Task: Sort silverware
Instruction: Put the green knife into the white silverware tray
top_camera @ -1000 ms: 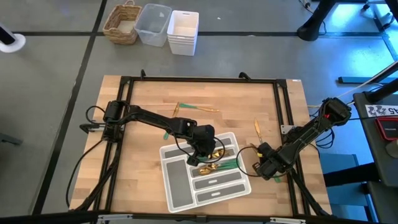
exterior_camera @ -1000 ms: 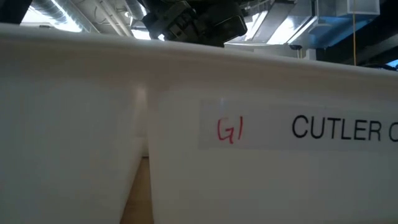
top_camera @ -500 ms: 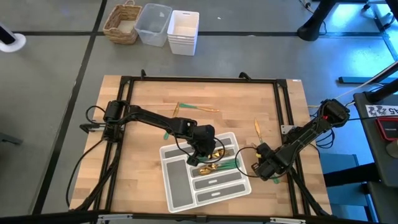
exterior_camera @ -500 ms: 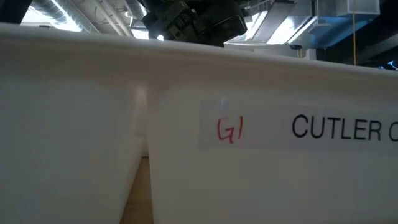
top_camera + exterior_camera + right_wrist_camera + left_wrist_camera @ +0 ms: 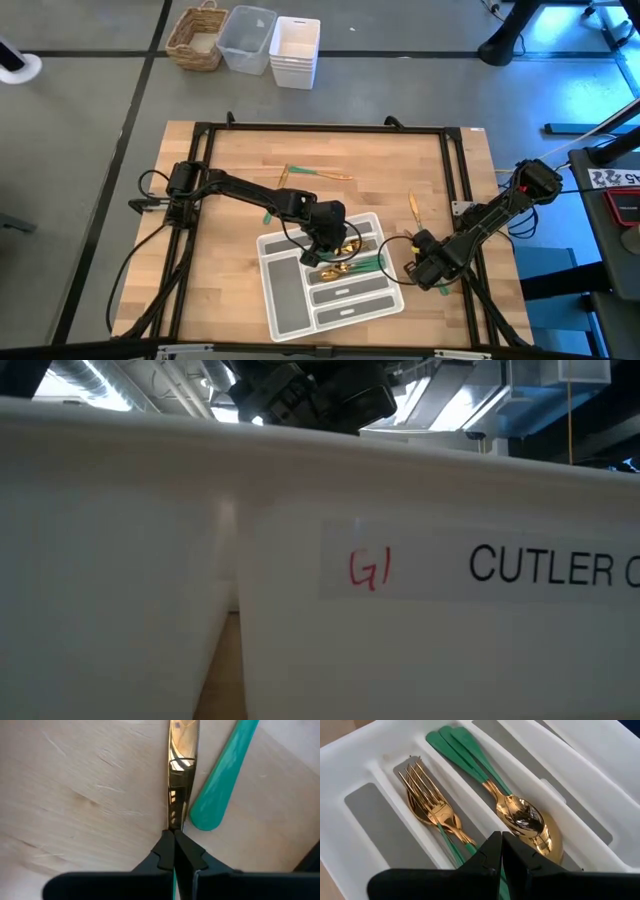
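Observation:
The silverware has gold heads and green handles. Several forks (image 5: 427,795) and spoons (image 5: 522,817) lie in two compartments of the white and grey tray (image 5: 283,292). Two pieces (image 5: 315,176) lie far on the table, and one more (image 5: 413,208) lies to the right. My left gripper (image 5: 325,238) (image 5: 500,840) is shut over the fork compartment. My right gripper (image 5: 420,266) (image 5: 174,836) is shut on a knife just right of the tray, beside another green handle (image 5: 225,770). My left gripper is shut where a fork's green handle (image 5: 467,839) runs in under its fingertips, and the fingers hover above the forks, at a slant to them. The top fork's tines rest on the other forks in the compartment. The fingers hold nothing. My right gripper pinches the knife between its two fingertips where the gold blade (image 5: 175,815) meets the handle. The fingers lie along the knife, and the blade sticks out ahead of them, low over the wood. Whether it rests on the table I cannot tell.
In the low view the tray's white wall (image 5: 300,580) fills nearly the whole picture. A black frame (image 5: 320,128) runs around the wooden table. A basket (image 5: 196,38) and two bins (image 5: 270,42) stand on the floor beyond the far edge.

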You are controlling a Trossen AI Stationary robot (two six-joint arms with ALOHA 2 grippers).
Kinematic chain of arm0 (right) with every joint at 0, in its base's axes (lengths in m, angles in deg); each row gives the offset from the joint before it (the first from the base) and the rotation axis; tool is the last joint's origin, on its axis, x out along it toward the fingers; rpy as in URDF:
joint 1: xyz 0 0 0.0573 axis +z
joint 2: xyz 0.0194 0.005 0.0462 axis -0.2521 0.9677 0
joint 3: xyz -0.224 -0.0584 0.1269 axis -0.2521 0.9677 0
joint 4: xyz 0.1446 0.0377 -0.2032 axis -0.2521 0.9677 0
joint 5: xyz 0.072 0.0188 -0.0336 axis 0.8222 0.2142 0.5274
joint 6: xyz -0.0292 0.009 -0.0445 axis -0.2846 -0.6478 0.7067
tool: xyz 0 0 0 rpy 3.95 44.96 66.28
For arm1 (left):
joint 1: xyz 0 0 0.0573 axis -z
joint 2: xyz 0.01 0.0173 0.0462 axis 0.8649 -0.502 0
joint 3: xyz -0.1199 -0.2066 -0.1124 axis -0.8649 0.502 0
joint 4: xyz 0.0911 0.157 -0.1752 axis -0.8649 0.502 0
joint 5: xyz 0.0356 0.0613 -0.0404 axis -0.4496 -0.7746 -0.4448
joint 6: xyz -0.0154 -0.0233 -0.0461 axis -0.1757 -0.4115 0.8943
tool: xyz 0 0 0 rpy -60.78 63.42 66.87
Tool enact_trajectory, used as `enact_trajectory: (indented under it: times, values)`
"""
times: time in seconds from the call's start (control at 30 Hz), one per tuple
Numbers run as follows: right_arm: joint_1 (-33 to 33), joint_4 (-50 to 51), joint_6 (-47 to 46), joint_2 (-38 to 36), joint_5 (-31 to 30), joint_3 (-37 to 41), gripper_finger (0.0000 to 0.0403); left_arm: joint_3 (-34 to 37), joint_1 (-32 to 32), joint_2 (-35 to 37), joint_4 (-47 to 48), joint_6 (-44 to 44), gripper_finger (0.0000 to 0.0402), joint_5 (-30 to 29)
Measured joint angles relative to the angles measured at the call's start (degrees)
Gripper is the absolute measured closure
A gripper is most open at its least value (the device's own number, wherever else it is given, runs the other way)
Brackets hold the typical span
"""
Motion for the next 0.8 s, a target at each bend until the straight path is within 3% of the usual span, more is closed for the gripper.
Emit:
enact_trajectory:
  times: [0.57,0.8]
  values:
    - [0.0,0.82,0.24,-0.09,-0.6,-4.86,0.0402,0.0,-1.28,0.59,2.39,0.07,0.0396,-0.01]
    - [0.0,10.4,5.01,-0.11,-4.12,-11.22,0.0402,-0.04,-6.45,5.1,11.14,7.34,0.0396,-2.5]
